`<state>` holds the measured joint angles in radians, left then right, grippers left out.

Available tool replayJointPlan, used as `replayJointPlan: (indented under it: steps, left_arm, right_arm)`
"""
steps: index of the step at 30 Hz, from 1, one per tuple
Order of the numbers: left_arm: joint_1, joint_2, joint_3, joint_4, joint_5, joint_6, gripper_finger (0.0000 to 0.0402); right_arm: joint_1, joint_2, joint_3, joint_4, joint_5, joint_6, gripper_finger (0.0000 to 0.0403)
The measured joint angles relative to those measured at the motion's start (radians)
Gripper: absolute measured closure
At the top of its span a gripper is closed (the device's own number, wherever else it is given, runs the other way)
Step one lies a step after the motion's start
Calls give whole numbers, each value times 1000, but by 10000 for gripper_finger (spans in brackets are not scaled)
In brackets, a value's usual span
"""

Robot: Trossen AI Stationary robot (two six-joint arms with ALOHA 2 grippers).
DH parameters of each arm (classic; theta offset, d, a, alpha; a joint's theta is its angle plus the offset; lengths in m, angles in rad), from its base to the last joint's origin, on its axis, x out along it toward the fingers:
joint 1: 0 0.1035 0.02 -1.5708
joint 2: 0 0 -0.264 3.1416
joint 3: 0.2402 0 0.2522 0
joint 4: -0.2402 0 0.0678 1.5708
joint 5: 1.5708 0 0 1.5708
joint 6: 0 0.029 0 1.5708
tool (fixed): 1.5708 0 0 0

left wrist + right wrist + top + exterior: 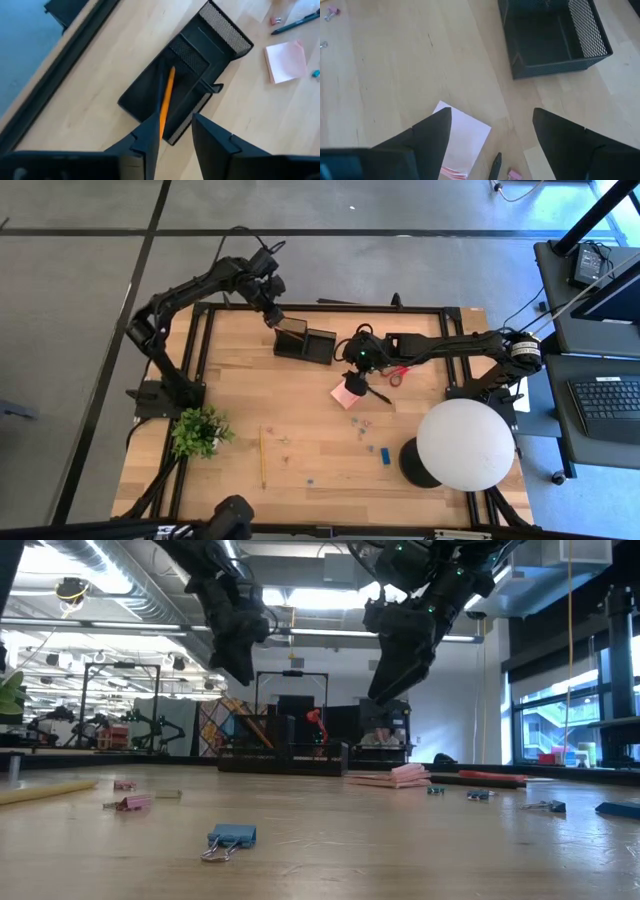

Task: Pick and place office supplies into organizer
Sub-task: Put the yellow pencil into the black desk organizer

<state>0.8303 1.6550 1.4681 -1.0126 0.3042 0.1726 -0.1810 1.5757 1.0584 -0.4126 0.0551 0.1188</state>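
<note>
Black wire mesh forms the desk organizer [305,340] standing at the far middle of the wooden table [240,390], its taller square cup on the left and its lower tray on the right. The left gripper [174,129] hangs over the cup with its fingers parted. An orange-brown pencil [165,100] leans inside the cup, its upper end close beside one finger; whether it touches cannot be told.

The right gripper [492,127] hovers just right of the organizer, above a pink sticky-note pad [349,395], its fingers spread wide and empty. A black pen [376,393] lies just beside the pad, and red-handled scissors [397,372] lie a little farther right.

Nearer the front edge, a second pencil [262,455] lies on the left, a small blue block [384,453] to the right, and tiny binder clips [229,838] are scattered between them. A green potted plant [198,430] sits at the left edge, and a white globe lamp [465,443] at the near right.
</note>
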Motion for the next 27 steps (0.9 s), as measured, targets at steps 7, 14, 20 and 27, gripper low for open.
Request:
replayJointPlan:
  steps: [7, 14, 20, 27]
  left_arm:
    - [39, -155, 0, -4, 10, 11, 290]
    - [-14, -339, 1, -4, 211, -81, 288]
    - [-225, -432, 1, -5, 262, -166, 291]
    - [-518, -442, 1, -9, 187, -610, 294]
  right_arm:
    - [0, 0, 0, 0, 0, -21, 119]
    - [0, 0, 0, 12, 0, -54, 119]
    - [0, 0, 0, 67, -73, -125, 119]
    - [0, 0, 0, 81, -112, -168, 119]
